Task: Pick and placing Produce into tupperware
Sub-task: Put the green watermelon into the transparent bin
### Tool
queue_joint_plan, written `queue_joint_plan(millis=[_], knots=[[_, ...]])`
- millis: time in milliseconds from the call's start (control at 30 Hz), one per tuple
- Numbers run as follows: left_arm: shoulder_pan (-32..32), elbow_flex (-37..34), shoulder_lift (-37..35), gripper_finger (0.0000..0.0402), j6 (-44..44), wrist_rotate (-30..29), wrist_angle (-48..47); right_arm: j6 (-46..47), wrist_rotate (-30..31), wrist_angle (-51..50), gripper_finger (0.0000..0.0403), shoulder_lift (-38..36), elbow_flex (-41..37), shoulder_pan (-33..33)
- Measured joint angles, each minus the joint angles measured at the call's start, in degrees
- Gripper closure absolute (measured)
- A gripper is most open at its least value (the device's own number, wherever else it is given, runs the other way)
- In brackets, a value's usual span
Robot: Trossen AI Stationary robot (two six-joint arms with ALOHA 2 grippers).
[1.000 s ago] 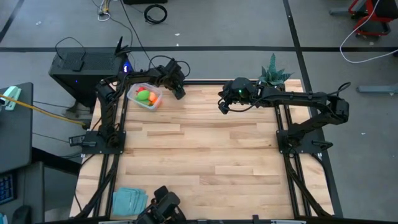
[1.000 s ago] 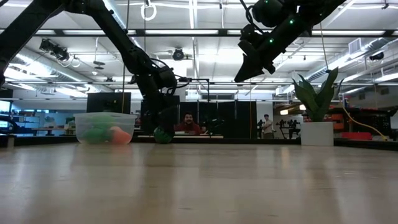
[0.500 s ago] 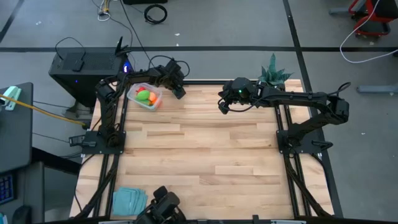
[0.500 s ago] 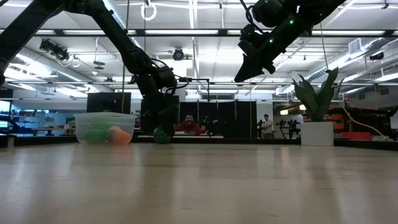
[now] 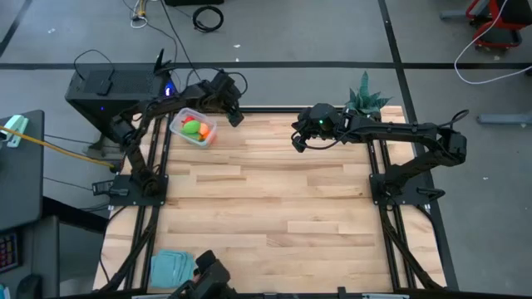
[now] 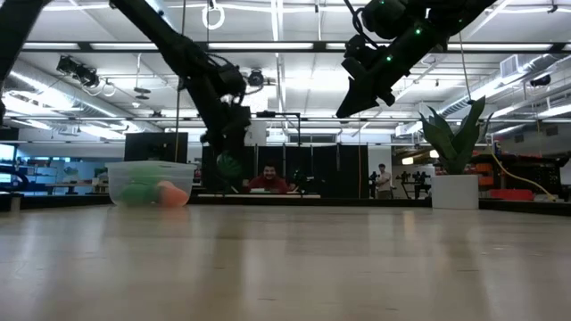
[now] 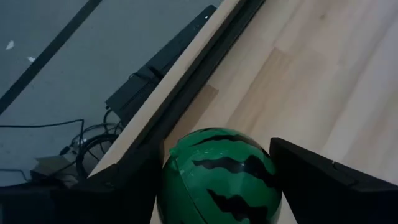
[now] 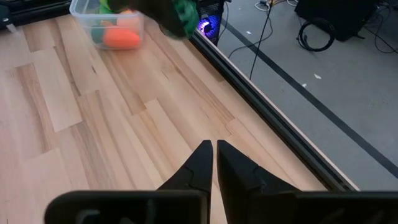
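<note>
Glossy plastic striped ball (image 7: 217, 174) — pale, smooth wood table (image 5: 274, 199)

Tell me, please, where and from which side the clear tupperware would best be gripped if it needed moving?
Probably by one rim wall of the tupperware, coming from straight above: it is open-topped, with produce filling the middle. The wall facing the bare tabletop looks freest, since the left tool, shut on the striped ball, hangs near its other end.
</note>
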Motion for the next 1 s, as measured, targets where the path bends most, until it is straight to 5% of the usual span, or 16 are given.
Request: queue_joint_plan(millis=[567, 767, 1000], knots=[[-2.00, 0.07, -23.35, 0.0114, -6.04, -3.67, -22.78, 0.00, -0.01, -0.01, 0.0373, 0.00, 0.00, -0.01], [-3.73, -0.80, -24.50, 0.0114, -9.96, -10.30, -33.55, -0.48, 0.00, -0.02, 0.0373, 0.00, 0.00, 0.00], [-3.15, -9.50, -24.31, 0.0113, -10.40, -12.60, -29.29, 0.04, -0.01, -0.01, 0.0373, 0.00, 0.00, 0.00]])
